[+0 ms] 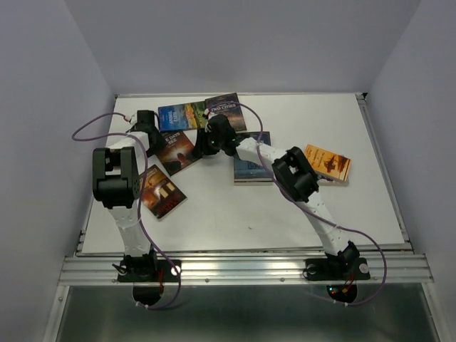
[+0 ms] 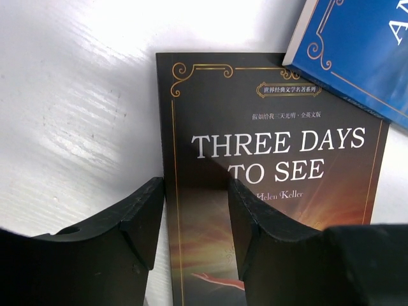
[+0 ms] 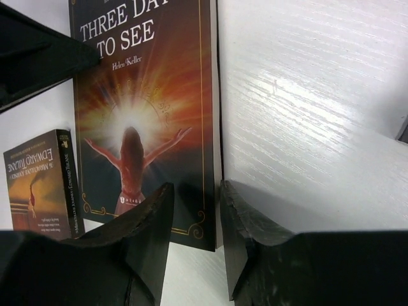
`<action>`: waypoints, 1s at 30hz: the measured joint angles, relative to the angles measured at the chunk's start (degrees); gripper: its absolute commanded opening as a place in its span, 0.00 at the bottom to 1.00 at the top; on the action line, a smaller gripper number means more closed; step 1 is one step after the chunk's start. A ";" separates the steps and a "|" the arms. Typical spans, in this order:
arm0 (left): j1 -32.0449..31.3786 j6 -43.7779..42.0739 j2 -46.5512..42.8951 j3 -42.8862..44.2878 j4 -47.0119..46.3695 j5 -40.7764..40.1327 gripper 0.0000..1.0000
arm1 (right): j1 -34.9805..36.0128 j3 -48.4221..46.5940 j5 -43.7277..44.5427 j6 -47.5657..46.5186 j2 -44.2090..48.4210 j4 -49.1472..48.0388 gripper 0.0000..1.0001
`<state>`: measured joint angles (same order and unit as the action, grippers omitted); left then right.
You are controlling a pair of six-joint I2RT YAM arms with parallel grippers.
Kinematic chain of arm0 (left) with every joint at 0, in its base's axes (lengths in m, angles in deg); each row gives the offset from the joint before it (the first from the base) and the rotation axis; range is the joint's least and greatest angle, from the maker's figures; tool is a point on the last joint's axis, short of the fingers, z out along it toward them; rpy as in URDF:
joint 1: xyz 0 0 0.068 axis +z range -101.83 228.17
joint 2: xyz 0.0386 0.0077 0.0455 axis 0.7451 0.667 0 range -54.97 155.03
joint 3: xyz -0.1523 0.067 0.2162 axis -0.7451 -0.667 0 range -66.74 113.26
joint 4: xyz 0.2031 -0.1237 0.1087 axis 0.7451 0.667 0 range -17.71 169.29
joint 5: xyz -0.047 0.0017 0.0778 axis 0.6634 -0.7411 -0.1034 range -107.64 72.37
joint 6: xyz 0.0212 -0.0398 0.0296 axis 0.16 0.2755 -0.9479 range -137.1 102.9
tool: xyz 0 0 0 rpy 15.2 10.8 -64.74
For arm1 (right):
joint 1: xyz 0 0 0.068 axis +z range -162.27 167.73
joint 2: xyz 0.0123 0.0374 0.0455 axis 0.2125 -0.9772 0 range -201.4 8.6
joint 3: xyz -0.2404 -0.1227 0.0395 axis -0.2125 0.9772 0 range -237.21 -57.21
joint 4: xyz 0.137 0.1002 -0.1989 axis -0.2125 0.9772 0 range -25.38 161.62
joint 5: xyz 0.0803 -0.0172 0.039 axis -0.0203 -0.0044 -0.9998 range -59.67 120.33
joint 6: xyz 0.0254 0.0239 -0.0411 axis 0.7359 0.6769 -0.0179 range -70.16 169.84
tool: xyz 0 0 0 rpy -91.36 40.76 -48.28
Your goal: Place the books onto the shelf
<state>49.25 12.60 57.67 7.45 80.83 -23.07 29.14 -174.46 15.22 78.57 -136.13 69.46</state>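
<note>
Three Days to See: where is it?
In top view, Three Days to See lies far left, between left gripper and right gripper; blue book behind it, Edward Tulane book nearer.

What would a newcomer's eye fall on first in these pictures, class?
The left gripper and right gripper meet at one dark book, Three Days to See, at the far left of the table, each straddling an opposite side edge. More books lie scattered flat around it, an orange book alone on the right.

White table [image 1: 249,214], books [image 1: 251,167] lying flat, most clustered rear-left, orange book [image 1: 328,162] apart rightward.
</note>
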 measured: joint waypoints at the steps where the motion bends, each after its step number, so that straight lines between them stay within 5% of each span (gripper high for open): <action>1: -0.39 0.22 -0.26 -0.42 -0.24 -0.66 0.54 | -0.11 0.00 -0.26 0.72 0.00 0.13 0.38; 18: -2.03 2.82 -1.49 -2.23 -0.50 -2.12 0.53 | -0.72 1.84 -9.66 7.04 3.78 -7.08 0.34; 30: -2.95 3.82 -2.01 -2.91 -0.46 -1.90 0.53 | -0.37 1.99 -6.10 4.66 4.28 -2.36 0.44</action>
<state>46.30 16.42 55.66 4.54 80.37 -24.97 28.77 -172.47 9.12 83.22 -131.85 67.10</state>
